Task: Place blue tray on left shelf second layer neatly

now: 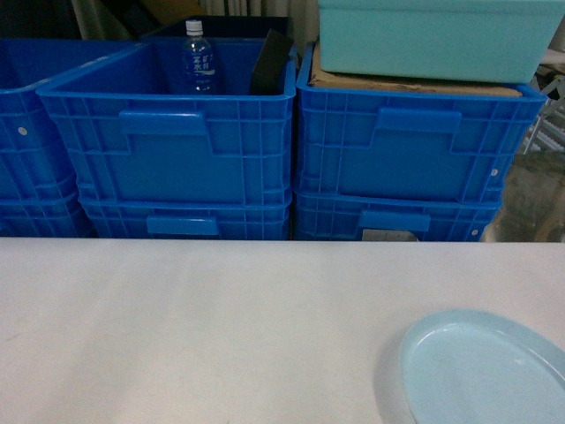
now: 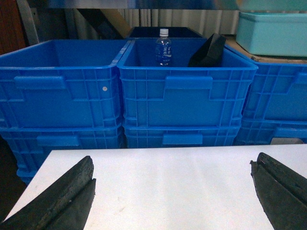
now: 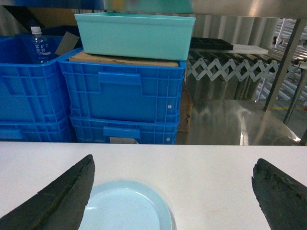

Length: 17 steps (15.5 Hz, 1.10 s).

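— pale blue tray (image 3: 125, 207): where do i see it?
— flat on the white table (image 1: 194, 327), under my right gripper (image 3: 172, 196), spread wide. left gripper (image 2: 172, 194) wide too, holding nothing

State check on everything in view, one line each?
blue tray: flat on the white table, not gripped
left gripper: open, empty
right gripper: open, tray below it
water bottle: upright in a crate, capped
teal tub: on cardboard atop the right crate stack
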### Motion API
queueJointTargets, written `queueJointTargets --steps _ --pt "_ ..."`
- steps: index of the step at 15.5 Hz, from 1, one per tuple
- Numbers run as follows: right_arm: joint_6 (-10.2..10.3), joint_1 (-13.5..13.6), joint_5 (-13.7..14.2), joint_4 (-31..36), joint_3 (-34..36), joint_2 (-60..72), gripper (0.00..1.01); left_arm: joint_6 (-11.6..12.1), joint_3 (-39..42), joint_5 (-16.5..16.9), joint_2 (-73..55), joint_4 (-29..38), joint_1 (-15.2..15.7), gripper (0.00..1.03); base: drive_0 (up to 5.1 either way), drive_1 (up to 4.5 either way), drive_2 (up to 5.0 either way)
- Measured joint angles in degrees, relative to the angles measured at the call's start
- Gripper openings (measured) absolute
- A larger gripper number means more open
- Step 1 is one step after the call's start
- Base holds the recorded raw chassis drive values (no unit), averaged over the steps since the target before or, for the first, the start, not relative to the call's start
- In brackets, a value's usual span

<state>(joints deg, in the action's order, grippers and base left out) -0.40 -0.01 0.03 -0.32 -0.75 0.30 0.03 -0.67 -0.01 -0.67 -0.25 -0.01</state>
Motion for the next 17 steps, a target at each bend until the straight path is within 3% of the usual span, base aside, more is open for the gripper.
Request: queueJointTargets --steps 15,17 --pt "0.0 0.0 0.0 0.2 0.0 0.0 0.98 0.0 0.0 0.0 0.0 0.0 0.0 0.98 0.0 0.00 0.0" --pt "-0.5 -1.0 -2.5 6.5 0.0 4.4 0.98 0.0 0.0 0.0 0.0 0.0 0.0 0.98 0.0 0.00 0.0"
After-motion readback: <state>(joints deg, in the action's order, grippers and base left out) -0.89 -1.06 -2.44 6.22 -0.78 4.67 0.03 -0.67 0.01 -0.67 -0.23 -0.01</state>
